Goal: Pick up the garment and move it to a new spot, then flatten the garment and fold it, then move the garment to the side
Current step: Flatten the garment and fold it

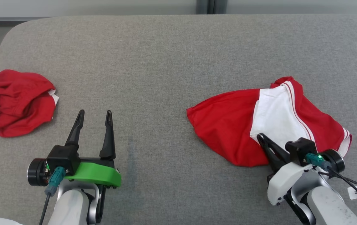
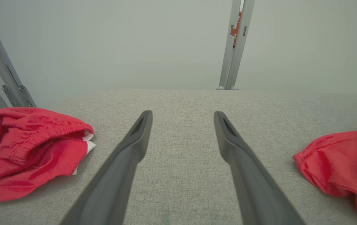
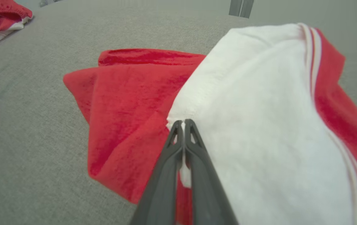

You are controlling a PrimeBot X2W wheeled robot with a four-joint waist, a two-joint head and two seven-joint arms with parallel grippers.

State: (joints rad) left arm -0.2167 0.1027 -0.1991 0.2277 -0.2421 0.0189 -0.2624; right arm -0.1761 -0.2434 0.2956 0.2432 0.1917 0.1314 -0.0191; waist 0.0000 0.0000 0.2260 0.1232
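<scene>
We see a red garment (image 1: 225,125) with a white panel and thin white stripes, lying rumpled toward our right on the grey cloth surface (image 1: 165,62).

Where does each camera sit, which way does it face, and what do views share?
Head view: on the head, looking forward and down at the grey surface; open left gripper lower left, right gripper shut on the red-and-white garment.
Left wrist view: along the left fingers, across the surface toward the wall.
Right wrist view: along the right fingers, pinching the garment's white panel.
Shared: all three show the crumpled red garment.
</scene>
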